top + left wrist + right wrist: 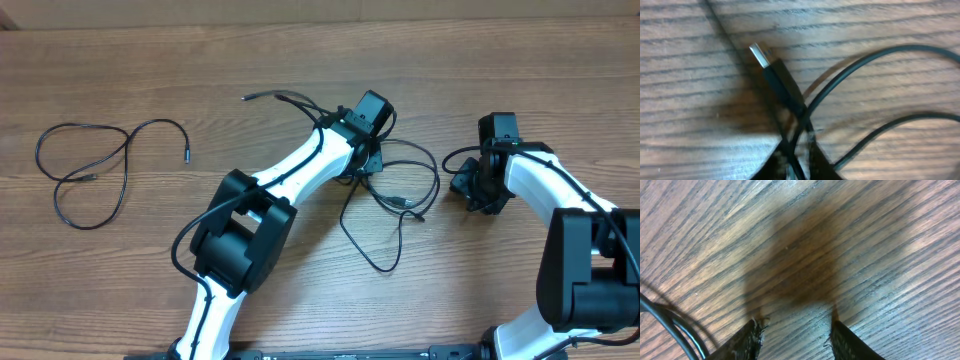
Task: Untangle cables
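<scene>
A bunch of thin black cables (398, 200) lies looped together at the table's middle, with one plug end (248, 97) stretched out to the upper left. My left gripper (365, 165) is down on this bunch. In the left wrist view its fingertips (797, 167) are shut on a thin cable, just below a black USB plug (771, 66) with a metal tip. My right gripper (472, 190) is to the right of the bunch, open and empty over bare wood (795, 335). A cable (670, 330) runs past its left finger.
A separate thin black cable (92, 170) lies in loose loops at the far left of the wooden table (300, 50), apart from the bunch. The arms' white links cross the table's front half.
</scene>
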